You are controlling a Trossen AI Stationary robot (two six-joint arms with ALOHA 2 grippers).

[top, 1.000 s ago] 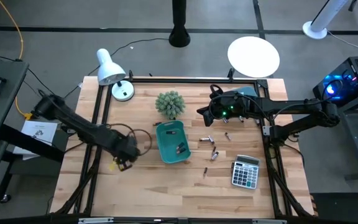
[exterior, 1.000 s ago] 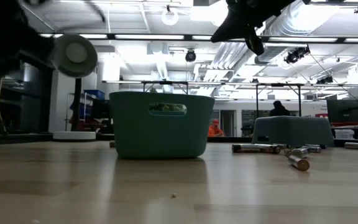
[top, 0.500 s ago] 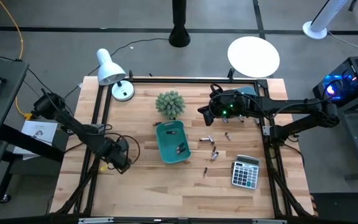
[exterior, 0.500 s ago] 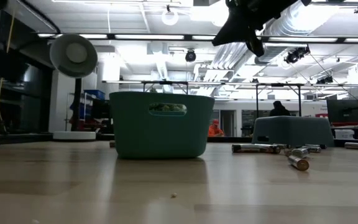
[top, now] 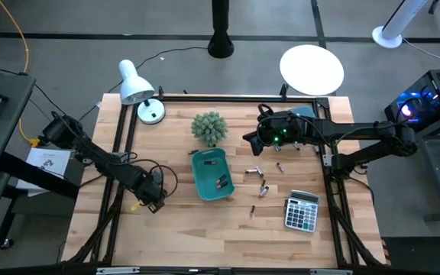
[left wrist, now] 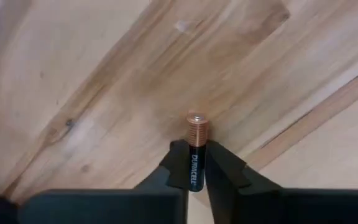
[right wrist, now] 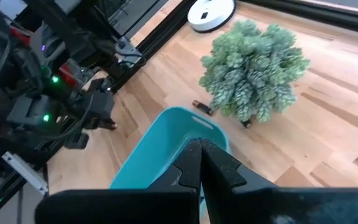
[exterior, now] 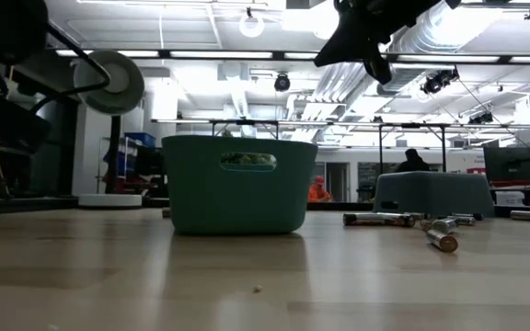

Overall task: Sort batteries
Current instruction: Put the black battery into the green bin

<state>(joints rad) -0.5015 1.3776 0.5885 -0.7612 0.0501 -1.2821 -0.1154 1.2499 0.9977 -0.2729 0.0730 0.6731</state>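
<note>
So the left gripper (left wrist: 191, 163) is pinched tight on a black-and-copper cylindrical battery (left wrist: 195, 149), copper end poking out past the fingertips, down on bare wood on the left side of the pale wooden table (top: 197, 237), well apart from the teal plastic bin (top: 211, 174).

Right gripper (right wrist: 201, 163) sits up high over the far right part of the table with its fingers pressed together, nothing in them.

The rest of the loose batteries (top: 259, 182) lie scattered on the wood, some between the bin and the grey calculator (top: 301, 211), others by the plant and under the right gripper, and three are already inside the bin.

My worry: the grip only catches the lower half of that slim cell, so a quick swing toward the bin could let it pivot or slide out. Round thing, smooth wood, it'd roll toward the edge.
</note>
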